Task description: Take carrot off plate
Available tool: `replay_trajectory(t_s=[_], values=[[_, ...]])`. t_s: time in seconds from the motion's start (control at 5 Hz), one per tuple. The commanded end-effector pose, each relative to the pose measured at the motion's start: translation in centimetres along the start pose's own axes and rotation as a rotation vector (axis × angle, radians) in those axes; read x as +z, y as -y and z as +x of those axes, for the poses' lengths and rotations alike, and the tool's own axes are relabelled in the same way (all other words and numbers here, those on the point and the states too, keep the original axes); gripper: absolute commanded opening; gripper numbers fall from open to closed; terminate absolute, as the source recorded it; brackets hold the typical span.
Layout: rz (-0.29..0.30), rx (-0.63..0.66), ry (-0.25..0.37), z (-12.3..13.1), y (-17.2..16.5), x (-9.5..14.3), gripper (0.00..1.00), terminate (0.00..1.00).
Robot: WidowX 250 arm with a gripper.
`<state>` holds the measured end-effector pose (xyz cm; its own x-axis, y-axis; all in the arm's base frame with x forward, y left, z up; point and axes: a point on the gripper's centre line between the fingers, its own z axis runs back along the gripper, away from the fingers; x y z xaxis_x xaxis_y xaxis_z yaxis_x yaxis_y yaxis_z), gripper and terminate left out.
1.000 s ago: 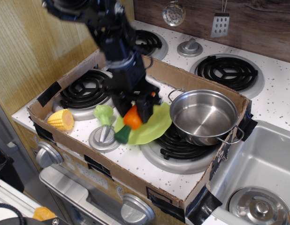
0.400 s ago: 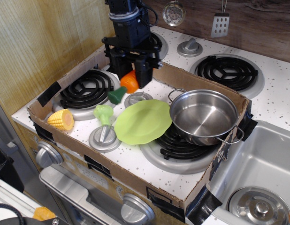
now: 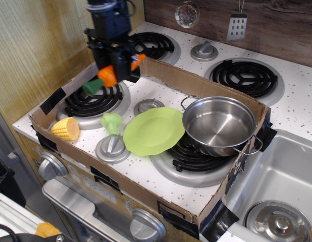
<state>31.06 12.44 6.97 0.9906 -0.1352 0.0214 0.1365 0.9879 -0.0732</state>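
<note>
One cardboard box [image 3: 206, 85] rings stove section. Four black coil burners on show, two inside box, one [image 3: 93, 98] at left. One steel pot [image 3: 219, 126] sits on near-right coil. One lime-green plate [image 3: 153, 131], bare, touches pot's left side. One gripper [image 3: 114, 64] up over left burner, jaws clamped on one carrot [image 3: 103, 79], green stem pointing down-left, well apart from plate. One corn cob [image 3: 65, 128] front-left. One pale-green vegetable toy [image 3: 112, 122] on grey disc [image 3: 111, 149].
</note>
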Motion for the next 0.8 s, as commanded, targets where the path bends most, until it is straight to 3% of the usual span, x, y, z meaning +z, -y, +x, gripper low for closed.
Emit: replay_trajectory(t_s=[0.0,0.4,0.6], values=[[0.011,0.005,0.074,-0.7,-2.8,0.1,0.00,0.00],[0.029,-0.019,0.107,-1.5,-4.1,-2.6,0.00,0.00],[0.008,-0.025,0.102,-1.5,-4.1,-2.6,1.00,0.00]])
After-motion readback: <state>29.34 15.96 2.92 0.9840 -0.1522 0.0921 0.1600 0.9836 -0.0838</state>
